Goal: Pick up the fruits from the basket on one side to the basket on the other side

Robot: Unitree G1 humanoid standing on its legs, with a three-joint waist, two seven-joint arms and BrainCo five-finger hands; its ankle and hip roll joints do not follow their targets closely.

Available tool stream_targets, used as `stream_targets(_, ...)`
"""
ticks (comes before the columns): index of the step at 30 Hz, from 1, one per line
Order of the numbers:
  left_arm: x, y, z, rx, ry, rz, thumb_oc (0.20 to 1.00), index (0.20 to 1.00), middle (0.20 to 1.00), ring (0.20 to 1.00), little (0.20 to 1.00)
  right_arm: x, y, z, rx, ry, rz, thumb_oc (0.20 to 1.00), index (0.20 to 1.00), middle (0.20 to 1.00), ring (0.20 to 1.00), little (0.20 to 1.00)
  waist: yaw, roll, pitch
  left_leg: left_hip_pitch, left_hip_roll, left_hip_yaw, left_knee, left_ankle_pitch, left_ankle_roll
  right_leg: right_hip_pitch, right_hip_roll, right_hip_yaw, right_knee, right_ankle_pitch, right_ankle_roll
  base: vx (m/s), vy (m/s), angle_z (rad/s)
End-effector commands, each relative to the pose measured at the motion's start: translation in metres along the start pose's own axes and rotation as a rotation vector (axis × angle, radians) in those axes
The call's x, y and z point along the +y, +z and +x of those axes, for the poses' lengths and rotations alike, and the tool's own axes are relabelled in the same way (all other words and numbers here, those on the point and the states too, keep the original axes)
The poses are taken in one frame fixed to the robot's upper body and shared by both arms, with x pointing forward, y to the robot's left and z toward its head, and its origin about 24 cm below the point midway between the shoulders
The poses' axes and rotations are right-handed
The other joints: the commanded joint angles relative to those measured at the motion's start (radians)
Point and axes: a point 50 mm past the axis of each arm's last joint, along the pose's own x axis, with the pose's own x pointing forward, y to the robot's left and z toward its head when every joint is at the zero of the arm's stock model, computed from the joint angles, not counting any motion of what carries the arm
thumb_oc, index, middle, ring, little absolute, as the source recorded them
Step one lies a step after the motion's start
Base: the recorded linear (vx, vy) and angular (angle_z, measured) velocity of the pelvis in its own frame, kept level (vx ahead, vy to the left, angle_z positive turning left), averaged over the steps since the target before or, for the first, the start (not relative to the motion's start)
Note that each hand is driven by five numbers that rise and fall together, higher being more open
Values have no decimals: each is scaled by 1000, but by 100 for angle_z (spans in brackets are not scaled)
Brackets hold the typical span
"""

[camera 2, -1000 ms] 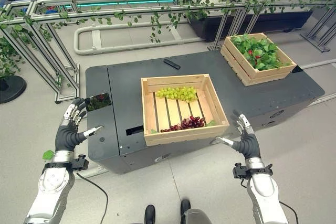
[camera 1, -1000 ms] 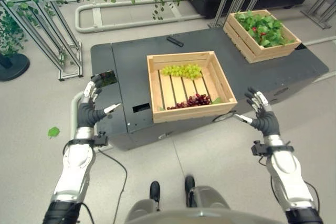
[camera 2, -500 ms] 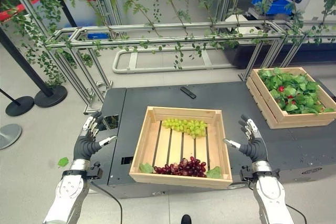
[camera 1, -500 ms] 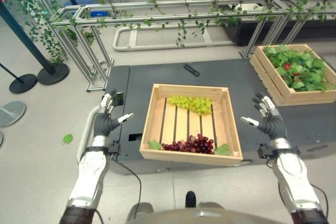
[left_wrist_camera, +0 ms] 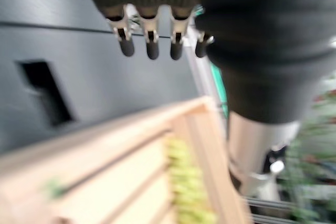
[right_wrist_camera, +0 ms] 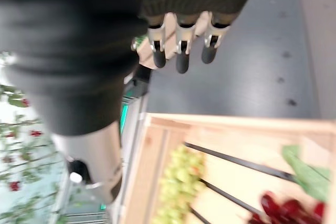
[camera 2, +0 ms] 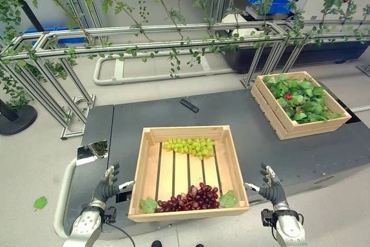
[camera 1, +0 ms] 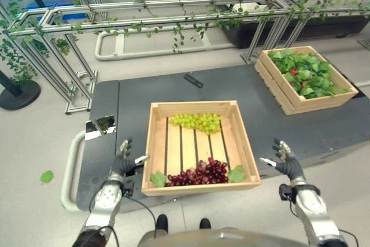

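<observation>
A wooden crate (camera 1: 147,150) stands in the middle of the dark platform (camera 1: 133,93). A bunch of green grapes (camera 1: 194,121) lies at its far end and dark red grapes (camera 1: 200,172) at its near end, between two green leaves. A second crate (camera 1: 282,93) at the back right holds green leaves and small red fruit (camera 1: 295,71). My left hand (camera 1: 122,163) is open just left of the middle crate's front corner. On the other side my right hand (camera 1: 287,165) is open, a little apart from the crate. Its wrist view shows straight fingers (right_wrist_camera: 181,52) above both bunches.
A black remote-like bar (camera 1: 193,80) lies behind the middle crate. A shiny square plate (camera 1: 99,126) sits on the platform's left part. A metal frame (camera 1: 144,18) hung with vines runs along the back. A loose leaf (camera 1: 46,176) lies on the floor at left.
The camera has shifted, so the whole scene sits differently. Both hands have dropped lower, to the crate's front corners, and stay open. The grapes have not moved.
</observation>
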Motion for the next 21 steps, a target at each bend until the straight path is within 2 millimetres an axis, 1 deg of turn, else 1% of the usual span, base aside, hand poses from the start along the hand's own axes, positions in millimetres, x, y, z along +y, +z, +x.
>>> stream_targets(1, -9, -8, 2, 41, -41, 64, 1000, 1000, 1000, 1000, 1000, 1, 4, 7, -5, 31, -64, 1000, 1000, 1000, 1000, 1000, 13, 0, -19, 0, 46, 34, 108, -130, -24, -55, -75, 26, 64, -39, 134, 13, 44, 3)
stream_targets(3, -9, -27, -4, 130, -38, 85, 1000, 1000, 1000, 1000, 1000, 4, -12, 4, 69, 32, -78, 1000, 1000, 1000, 1000, 1000, 18, -1, -23, 8, 47, 42, 103, -133, -22, -51, -76, 27, 64, -42, 137, 38, 34, -4)
stream_targets(6, 0, -28, -7, 122, 22, 2, 1000, 1000, 1000, 1000, 1000, 3, 0, 4, 7, 43, -81, 1000, 1000, 1000, 1000, 1000, 18, -3, -28, 23, 49, 43, 94, -133, -22, -44, -74, 28, 69, -46, 136, 54, 14, -6)
stream_targets(10, 5, -13, -3, 41, 50, -34, 1000, 1000, 1000, 1000, 1000, 1, 7, 5, -29, 35, -98, 1000, 1000, 1000, 1000, 1000, 21, -6, -28, 29, 48, 37, 94, -136, -21, -40, -74, 21, 74, -50, 136, 8, 0, -1)
stream_targets(14, 6, 1, 0, -17, 68, -81, 1000, 1000, 1000, 1000, 1000, 1, 9, 7, -32, 27, -87, 1000, 1000, 1000, 1000, 1000, 24, -7, -30, 29, 47, 30, 100, -138, -21, -32, -74, 14, 76, -57, 133, 0, 0, 0)
stream_targets(21, 5, 9, 0, -61, 63, -84, 1000, 1000, 1000, 1000, 1000, 1, 3, 5, -7, 17, -83, 1000, 1000, 1000, 1000, 1000, 28, -6, -38, 39, 47, 23, 94, -139, -23, -17, -74, 0, 73, -66, 132, 13, -2, 2)
